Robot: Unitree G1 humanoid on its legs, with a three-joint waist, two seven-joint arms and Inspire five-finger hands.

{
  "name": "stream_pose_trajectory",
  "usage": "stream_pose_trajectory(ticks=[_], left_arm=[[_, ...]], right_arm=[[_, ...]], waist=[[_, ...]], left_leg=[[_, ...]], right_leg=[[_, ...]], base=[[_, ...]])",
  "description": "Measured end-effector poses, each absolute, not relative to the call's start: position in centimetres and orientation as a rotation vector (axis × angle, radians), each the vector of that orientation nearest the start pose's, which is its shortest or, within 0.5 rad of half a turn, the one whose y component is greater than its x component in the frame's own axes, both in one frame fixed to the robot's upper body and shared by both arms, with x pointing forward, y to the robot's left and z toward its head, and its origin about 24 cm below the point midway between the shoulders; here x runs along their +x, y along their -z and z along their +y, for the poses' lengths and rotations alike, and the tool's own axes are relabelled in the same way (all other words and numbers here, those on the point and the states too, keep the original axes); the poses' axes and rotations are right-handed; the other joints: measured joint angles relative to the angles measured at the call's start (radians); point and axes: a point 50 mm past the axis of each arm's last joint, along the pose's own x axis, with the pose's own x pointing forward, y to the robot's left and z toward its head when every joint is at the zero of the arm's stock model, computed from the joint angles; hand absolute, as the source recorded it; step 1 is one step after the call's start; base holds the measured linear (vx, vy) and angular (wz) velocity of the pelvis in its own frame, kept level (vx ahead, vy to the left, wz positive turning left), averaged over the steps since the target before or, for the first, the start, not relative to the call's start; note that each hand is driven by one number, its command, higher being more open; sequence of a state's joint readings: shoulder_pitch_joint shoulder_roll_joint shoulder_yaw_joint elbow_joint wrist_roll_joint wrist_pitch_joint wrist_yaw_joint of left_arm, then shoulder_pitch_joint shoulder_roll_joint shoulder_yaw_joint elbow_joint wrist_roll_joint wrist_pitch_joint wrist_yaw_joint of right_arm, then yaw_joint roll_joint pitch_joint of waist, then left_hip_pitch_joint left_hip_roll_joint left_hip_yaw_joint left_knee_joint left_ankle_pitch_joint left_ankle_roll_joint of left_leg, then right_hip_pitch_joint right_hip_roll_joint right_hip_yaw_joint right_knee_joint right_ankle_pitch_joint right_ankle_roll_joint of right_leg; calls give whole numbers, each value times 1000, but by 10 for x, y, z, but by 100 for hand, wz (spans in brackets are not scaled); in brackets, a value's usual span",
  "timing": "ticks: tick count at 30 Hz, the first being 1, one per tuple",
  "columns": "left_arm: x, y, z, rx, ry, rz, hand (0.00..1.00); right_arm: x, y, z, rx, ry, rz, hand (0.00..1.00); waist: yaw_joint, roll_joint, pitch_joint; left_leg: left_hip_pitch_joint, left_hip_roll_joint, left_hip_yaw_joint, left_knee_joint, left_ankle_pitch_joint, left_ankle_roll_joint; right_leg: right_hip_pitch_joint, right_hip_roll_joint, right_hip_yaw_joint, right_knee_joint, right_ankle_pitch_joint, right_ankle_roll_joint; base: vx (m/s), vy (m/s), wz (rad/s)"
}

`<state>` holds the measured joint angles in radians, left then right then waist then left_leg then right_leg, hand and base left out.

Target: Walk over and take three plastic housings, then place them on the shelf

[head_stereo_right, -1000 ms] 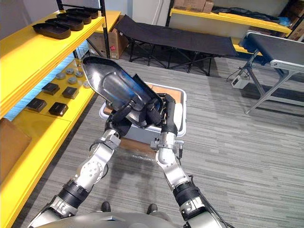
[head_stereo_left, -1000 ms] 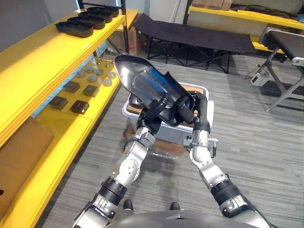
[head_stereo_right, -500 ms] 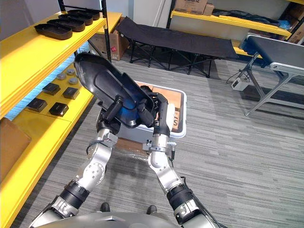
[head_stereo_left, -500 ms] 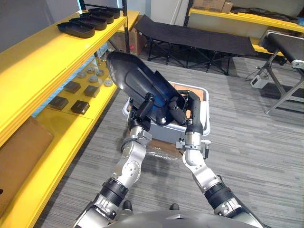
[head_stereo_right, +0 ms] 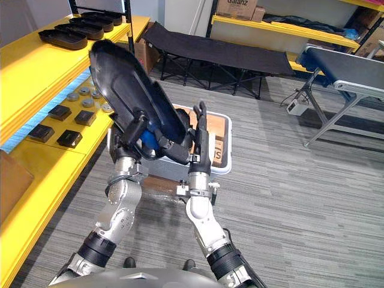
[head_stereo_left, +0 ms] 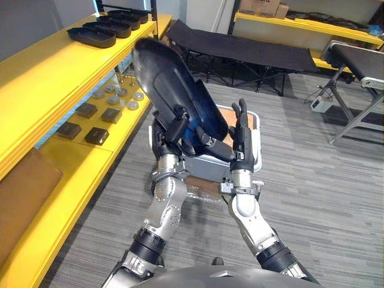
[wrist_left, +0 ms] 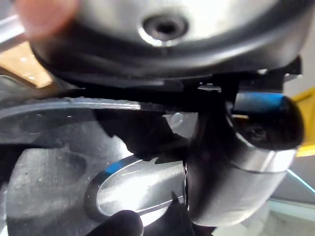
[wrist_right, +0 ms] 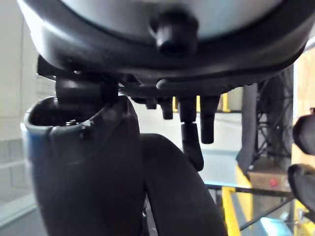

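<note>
Both arms bent up in front of chest, forearms near level & close together. L hand (head_stereo_left: 176, 127) grips the big black plastic housing (head_stereo_left: 171, 84) at its lower end: thumb laid over the glossy front, fingers round the back. R hand (head_stereo_left: 242, 141) sits just beside it, fingers straight & pointing forward, thumb reaching across to the housing's lower edge. Housing is raised & tilted, top leaning twd the yellow shelf (head_stereo_left: 54, 66), above the white bin (head_stereo_left: 258, 150) on the floor. More black housings (head_stereo_left: 93, 37) lie in a row on the shelf's top level.

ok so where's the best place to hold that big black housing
Probably its lower end, from both sides: the housing is long, curved and tilted up, so the left hand pinches one edge and the right hand braces the other.
</note>
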<state>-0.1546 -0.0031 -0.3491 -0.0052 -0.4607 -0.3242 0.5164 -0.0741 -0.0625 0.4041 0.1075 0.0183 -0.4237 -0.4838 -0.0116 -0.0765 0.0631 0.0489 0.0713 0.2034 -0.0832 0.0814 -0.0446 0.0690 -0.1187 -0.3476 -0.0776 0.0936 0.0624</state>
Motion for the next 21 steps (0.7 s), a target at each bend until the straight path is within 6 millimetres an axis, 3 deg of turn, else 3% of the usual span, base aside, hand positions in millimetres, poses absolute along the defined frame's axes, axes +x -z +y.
stream_pose_trajectory(ticks=[3, 5, 6, 11, 15, 21], left_arm=[[262, -107, 98, -463, -191, -343, 0], [264, -110, 118, -394, -301, -393, 0], [264, -109, 145, -337, -446, -417, 0], [243, -86, 199, -152, -689, -380, 0], [234, -69, 212, -98, -725, -315, 0], [227, -57, 213, -71, -666, -279, 0]], right_arm=[[246, -73, -85, 138, -21, -356, 100], [244, -73, -92, 193, -40, -339, 100], [246, -73, -109, 336, -36, -319, 100], [241, -66, -160, 642, -1, -325, 100], [234, -54, -173, 629, -17, -260, 100], [213, -11, -183, 464, 1, 5, 100]], waist=[[0, 0, 0], [-4, 3, -1], [-19, 7, -3], [-19, 16, -6], [-18, 19, -8], [-24, 44, -13]], left_leg=[[6, -1, 6, 0, -3, -1], [12, -1, 12, 0, -6, -1], [12, -1, 14, -1, -11, -8], [11, 0, 27, -1, -14, -8], [11, 0, 33, -1, -18, -8], [8, -2, 49, -1, -20, -4]], right_leg=[[2, 0, 6, 0, 0, 0], [2, -1, 14, 4, -2, 0], [0, -1, 15, 6, -4, -2], [-7, 0, 27, 4, -5, -3], [-12, 0, 32, 1, -5, -3], [-22, -2, 52, 1, -4, -3]], base=[[0, 1, -5], [-1, 5, -10], [-1, 5, -7], [5, 2, -6], [14, -2, -4], [22, 1, -9]])
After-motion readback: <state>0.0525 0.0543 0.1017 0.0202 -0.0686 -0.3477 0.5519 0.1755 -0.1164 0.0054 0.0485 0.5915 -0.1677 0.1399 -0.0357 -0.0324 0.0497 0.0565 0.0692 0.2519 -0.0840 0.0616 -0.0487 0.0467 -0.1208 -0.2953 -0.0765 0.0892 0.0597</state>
